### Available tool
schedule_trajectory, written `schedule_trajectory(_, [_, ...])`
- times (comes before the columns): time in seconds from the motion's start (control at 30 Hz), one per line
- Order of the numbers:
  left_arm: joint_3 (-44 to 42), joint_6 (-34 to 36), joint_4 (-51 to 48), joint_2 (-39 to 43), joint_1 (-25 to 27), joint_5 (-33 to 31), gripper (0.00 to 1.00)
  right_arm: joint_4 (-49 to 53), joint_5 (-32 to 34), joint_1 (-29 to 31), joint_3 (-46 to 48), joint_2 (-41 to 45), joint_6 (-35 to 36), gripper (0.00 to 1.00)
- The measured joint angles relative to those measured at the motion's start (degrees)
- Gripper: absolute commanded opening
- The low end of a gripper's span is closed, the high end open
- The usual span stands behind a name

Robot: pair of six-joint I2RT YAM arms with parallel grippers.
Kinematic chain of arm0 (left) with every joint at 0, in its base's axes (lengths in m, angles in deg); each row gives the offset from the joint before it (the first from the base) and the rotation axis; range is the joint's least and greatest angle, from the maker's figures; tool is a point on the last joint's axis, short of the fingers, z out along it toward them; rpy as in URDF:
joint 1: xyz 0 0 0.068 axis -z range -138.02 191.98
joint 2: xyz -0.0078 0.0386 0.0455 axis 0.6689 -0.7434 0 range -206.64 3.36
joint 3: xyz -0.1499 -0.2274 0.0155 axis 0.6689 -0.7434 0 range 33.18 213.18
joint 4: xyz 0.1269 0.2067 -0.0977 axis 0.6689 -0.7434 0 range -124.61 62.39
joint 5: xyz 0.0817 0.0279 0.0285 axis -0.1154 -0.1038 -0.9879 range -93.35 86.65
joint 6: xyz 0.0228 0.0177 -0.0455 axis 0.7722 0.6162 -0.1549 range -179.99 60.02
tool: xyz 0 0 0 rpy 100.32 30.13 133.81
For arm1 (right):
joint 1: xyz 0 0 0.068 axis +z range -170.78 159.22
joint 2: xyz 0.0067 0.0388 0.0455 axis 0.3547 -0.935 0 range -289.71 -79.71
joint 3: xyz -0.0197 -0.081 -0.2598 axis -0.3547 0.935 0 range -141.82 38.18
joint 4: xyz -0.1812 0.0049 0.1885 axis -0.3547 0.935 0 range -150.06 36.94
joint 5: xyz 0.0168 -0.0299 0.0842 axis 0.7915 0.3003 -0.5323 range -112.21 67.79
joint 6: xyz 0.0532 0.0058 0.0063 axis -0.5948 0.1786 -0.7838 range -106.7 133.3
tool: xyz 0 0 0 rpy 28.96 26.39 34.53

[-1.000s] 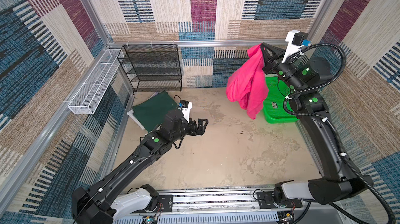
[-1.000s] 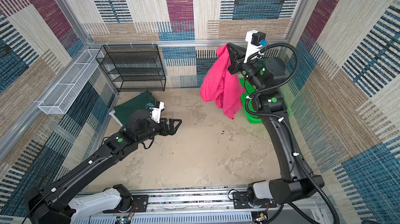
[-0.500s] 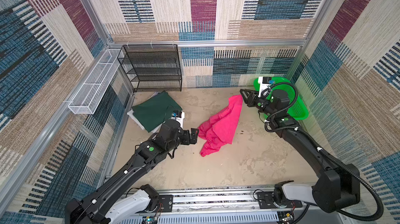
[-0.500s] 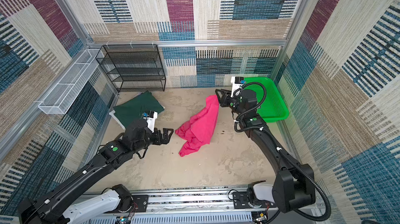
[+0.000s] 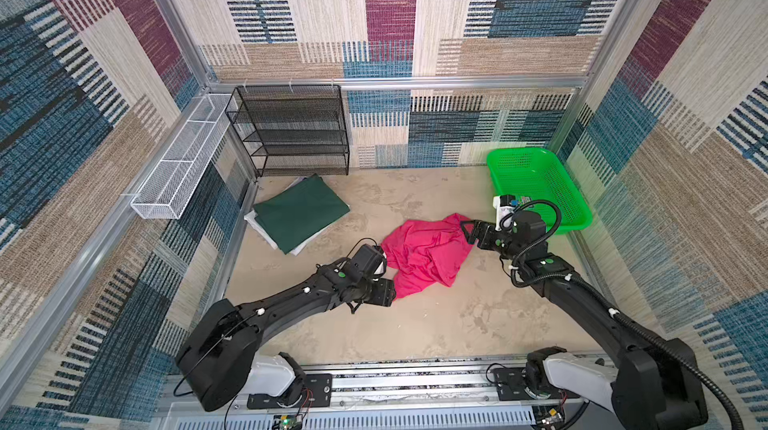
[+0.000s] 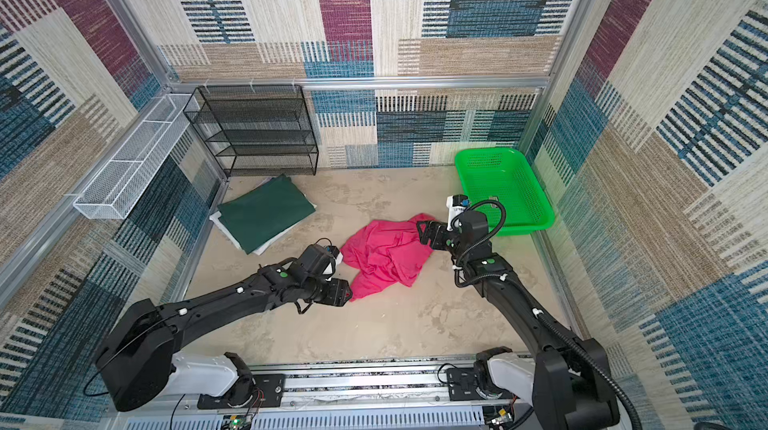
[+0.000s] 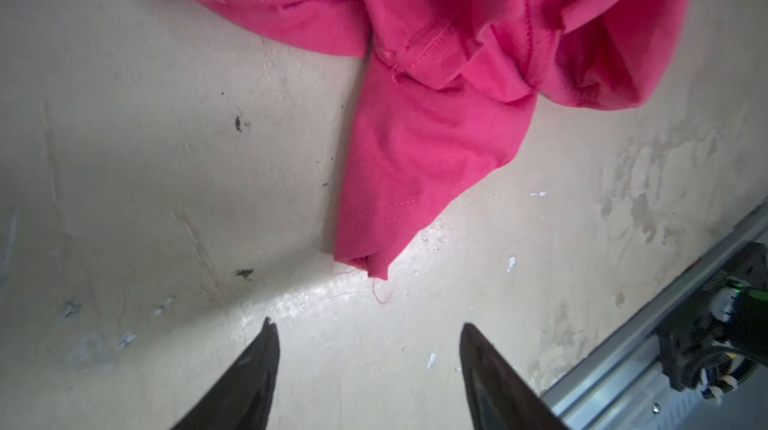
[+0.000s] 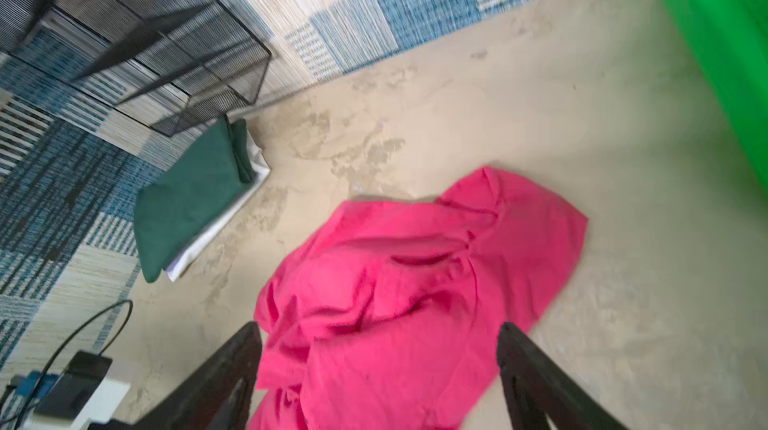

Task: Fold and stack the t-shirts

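T-shirts lay in 2 places on the tabletop (image 5: 415, 324): the pink t-shirt (image 5: 424, 255) crumpled between the arms, the dark green t-shirt (image 5: 301, 212) folded atop white t-shirts (image 5: 262, 232) beside the black wire rack (image 5: 299, 133). The left gripper (image 7: 365, 328) stood parted and empty, just short of a stitched hem corner. The right gripper (image 8: 379, 326) was spread wide over the pink t-shirt's opposite edge, gripping nothing, near the green basket (image 5: 521, 152).

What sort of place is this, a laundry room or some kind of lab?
Probably a robot test cell, not a home: left arm and right arm mounted on a metal rail, patterned panels boxing in the table, a crumpled pink t-shirt on it.
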Motion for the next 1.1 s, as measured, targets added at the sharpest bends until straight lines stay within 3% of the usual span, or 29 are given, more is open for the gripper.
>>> schedule_trajectory(0.2, [2.1,0.0,3.32,-6.6,0.22,0.02,0.64,2.6,-1.36,0.0,4.2,1.73,-0.2,0.88])
schedule_trajectory(0.3, [3.58,0.0,5.25,-9.81,0.28,0.2,0.56,2.64,-3.23,0.24,4.74,0.74,-0.17,0.87])
schedule_trajectory(0.4, [4.48,-0.02,6.1,-12.09,0.61,0.87,0.38,2.45,-4.92,1.55,4.66,-1.84,-0.15,0.85])
schedule_trajectory(0.53, [4.35,-0.26,6.23,-12.31,0.85,1.55,0.06,2.14,-6.19,5.92,3.34,-5.75,0.11,0.75])
schedule_trajectory(0.7, [2.36,-1.33,5.97,-9.66,0.85,1.53,0.0,1.73,-5.97,11.26,2.75,-7.61,0.07,0.67])
schedule_trajectory(0.97, [1.38,-2.8,5.84,-8.39,0.85,1.62,0.0,2.23,-2.34,16.59,0.68,-12.46,0.39,0.55])
schedule_trajectory(1.03, [1.38,-2.95,5.84,-8.37,0.83,1.66,0.0,2.38,-0.55,18.14,-0.92,-14.49,0.74,0.47])
schedule_trajectory(1.1, [1.38,-2.99,5.84,-8.17,0.85,1.79,0.0,3.06,1.62,19.32,-2.32,-16.37,1.38,0.25])
